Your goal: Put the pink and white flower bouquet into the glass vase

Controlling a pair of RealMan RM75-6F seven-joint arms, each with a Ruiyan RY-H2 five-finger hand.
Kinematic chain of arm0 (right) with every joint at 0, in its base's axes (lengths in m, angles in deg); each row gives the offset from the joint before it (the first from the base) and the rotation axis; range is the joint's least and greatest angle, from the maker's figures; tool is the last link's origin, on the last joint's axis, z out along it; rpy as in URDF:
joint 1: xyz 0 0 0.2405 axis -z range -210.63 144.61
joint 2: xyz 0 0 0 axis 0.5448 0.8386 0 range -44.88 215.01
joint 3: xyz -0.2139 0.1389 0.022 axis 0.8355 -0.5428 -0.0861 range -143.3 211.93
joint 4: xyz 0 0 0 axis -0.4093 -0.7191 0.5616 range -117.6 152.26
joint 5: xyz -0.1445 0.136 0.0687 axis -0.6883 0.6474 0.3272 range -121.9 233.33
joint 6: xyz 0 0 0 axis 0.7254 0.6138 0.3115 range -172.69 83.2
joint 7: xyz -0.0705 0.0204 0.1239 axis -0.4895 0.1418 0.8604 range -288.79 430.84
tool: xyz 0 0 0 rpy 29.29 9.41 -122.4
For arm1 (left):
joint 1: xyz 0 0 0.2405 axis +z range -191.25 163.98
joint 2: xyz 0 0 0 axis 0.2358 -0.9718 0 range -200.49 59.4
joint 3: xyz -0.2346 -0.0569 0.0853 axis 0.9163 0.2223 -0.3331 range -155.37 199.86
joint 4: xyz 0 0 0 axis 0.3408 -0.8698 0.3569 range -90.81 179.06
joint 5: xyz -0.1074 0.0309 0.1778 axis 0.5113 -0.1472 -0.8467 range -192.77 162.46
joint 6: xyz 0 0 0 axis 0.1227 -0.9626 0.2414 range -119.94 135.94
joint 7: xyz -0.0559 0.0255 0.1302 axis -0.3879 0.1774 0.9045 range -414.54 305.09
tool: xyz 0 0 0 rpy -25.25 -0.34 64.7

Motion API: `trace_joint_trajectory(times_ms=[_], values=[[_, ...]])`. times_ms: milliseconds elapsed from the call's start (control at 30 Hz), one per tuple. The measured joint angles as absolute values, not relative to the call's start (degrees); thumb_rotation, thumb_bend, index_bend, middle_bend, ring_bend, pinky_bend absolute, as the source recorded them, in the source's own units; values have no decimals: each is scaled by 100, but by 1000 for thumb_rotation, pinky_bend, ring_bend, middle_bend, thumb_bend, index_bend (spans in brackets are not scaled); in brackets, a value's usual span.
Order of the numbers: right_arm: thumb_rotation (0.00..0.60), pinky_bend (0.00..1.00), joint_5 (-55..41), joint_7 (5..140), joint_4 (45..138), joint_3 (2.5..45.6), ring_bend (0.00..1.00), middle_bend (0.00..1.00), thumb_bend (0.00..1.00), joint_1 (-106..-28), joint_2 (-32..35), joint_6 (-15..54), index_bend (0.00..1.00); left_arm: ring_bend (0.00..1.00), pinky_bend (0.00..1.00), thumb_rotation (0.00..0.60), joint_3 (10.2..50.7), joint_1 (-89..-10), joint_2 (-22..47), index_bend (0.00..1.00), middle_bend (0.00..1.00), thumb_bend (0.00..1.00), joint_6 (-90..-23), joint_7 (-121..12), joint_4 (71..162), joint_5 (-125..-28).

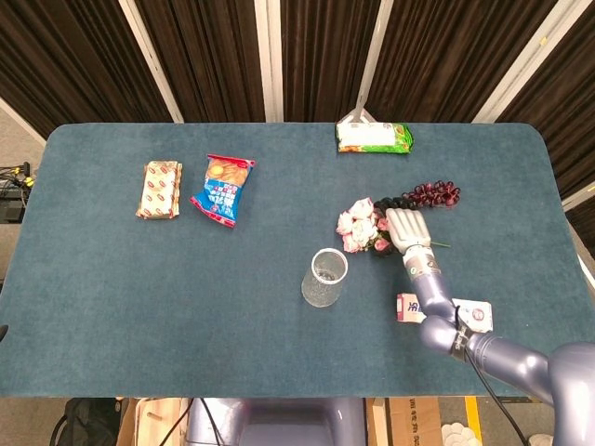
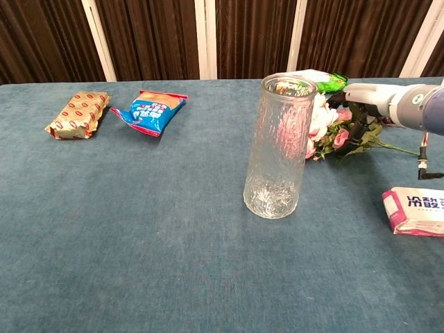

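The pink and white bouquet (image 1: 358,226) lies on the blue table right of the glass vase (image 1: 324,277), blossoms pointing left. The vase (image 2: 279,147) stands upright and holds nothing. My right hand (image 1: 406,229) hovers over the bouquet's green leaves, fingers pointing away from me and arched down around the foliage. In the chest view the right hand (image 2: 368,96) reaches in from the right above the bouquet (image 2: 326,123), dark fingertips dipping among the leaves. The bouquet still rests on the table. My left hand shows only as a dark fingertip at the head view's left edge.
Dark grapes (image 1: 432,193) lie just behind the hand. A pink and white box (image 1: 409,308) sits under my right forearm. A green packet (image 1: 374,137) is at the far edge. A blue snack bag (image 1: 223,189) and a tan packet (image 1: 160,189) lie far left.
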State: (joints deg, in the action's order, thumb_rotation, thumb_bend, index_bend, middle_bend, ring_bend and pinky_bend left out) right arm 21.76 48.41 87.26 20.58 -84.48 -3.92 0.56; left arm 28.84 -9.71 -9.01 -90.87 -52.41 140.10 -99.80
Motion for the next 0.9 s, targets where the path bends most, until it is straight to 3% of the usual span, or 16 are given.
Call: trace_joint_trajectory(times_ms=[300,467,667,900], values=[[600,11,1942,4929,8376,2068,336,338,137,-8508,-709,34,383,0,54,600,2940,-1005,-884,125,0,180,-9033,-5365,13989,-9903],[600,139,1823,5043,8223,2013,495,496,313,-8514,-857,87,559,0,61,600,2948,-1028,-882,140,0,180,-8991,-5432,13978,-9897],[600,162,1593,5758,8190,1706,531,535,411,-8382,-945,263,636,0,61,600,2929,-1058,-910,146,0,181,-8900,-5561,13975,-9904],[600,188,1546,6101,8371,1541,560,576,447,-8214,-727,84,727,0,61,600,2915,-1060,-917,155,0,181,-8883,-5606,13994,-9907]])
